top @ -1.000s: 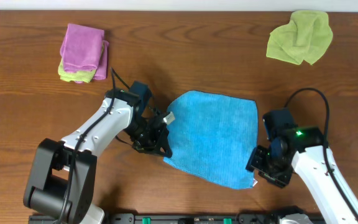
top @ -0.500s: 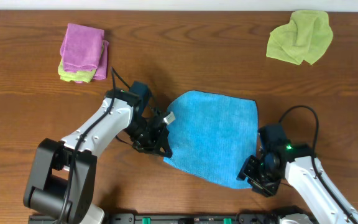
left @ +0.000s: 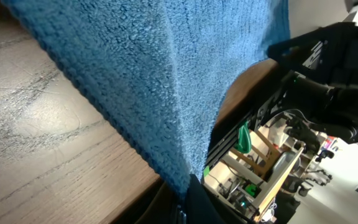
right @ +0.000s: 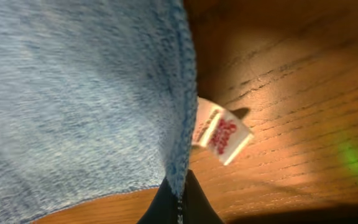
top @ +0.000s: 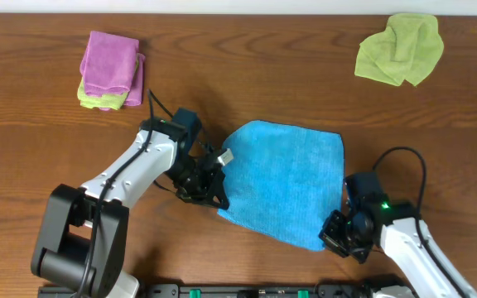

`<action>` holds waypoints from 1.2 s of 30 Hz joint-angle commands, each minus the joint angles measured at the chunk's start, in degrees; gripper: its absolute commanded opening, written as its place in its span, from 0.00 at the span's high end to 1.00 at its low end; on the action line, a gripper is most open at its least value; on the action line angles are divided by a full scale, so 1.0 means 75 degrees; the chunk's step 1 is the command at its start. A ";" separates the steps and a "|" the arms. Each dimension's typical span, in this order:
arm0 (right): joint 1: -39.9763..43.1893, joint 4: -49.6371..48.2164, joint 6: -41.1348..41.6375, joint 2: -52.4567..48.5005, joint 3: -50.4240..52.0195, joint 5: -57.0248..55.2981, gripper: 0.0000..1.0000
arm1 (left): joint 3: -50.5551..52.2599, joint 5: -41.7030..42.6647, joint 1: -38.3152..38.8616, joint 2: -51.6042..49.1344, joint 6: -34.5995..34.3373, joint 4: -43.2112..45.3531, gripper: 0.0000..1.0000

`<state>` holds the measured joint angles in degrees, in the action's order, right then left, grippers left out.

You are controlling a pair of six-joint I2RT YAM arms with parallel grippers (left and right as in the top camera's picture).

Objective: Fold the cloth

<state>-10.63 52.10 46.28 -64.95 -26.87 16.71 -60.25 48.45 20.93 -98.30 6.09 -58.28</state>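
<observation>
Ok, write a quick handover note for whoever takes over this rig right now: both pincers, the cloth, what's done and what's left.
Left pincer: shut on the near-left corner of the sky-blue microfibre cloth.
Right pincer: shut on the cloth's near-right edge, beside the small white tag.
Cloth: spread on the brown wooden table, its near-left corner lifted, with no fold visible.
Done: both near corners are gripped.
Left: probably carry the near edge over to the far edge, then release.
Leave alone the crumpled lime-green cloth and the purple folded cloth.
</observation>
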 commanded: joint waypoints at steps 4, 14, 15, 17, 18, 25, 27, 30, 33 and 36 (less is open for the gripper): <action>-0.0035 -0.0122 0.0061 0.0930 -0.0283 -0.0332 0.99 | 0.0009 0.0326 -0.0434 0.0187 -0.0058 0.0230 0.94; -0.0017 -0.1926 0.0198 0.1014 -0.0309 -0.1119 0.99 | 0.0006 0.0079 -0.0539 0.0291 -0.2055 0.2664 0.94; -0.0020 -0.2107 0.0195 0.1011 -0.0309 -0.1250 0.99 | 0.0006 0.0052 -0.0539 0.0291 -0.2229 0.2943 0.94; -0.0020 -0.2471 0.0192 0.1008 -0.0309 -0.1498 0.99 | 0.0006 -0.0152 -0.0539 0.0291 -0.2620 0.3448 0.94; -0.0020 -0.2597 0.0192 0.1008 -0.0312 -0.1594 0.99 | 0.0006 -0.0230 -0.0539 0.0291 -0.2725 0.3631 0.94; 0.0184 -0.3896 -0.0082 0.0154 -0.0510 -0.1923 0.98 | 0.0006 -0.1078 -0.0539 0.0280 -0.3602 0.5004 0.94; 0.0326 -0.3891 -0.0568 -0.0402 -0.1017 -0.2075 0.98 | 0.0006 -0.1396 -0.0539 0.0271 -0.3681 0.5362 0.94; 0.0493 -0.3885 -0.1049 -0.1035 -0.1635 -0.2203 0.98 | 0.0006 -0.1807 -0.0539 0.0256 -0.3774 0.5724 0.94; 0.0580 -0.3893 -0.1501 -0.1760 -0.2215 -0.2206 0.99 | 0.0006 -0.1955 -0.0539 0.0099 -0.3917 0.6289 0.94; 0.0580 -0.3896 -0.1699 -0.2267 -0.2556 -0.2454 0.99 | 0.0006 -0.2189 -0.0542 -0.0125 -0.4083 0.6776 0.94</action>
<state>-6.72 22.81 36.60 -80.42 -44.56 0.86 -60.12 34.70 17.12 -97.58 -23.24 -8.64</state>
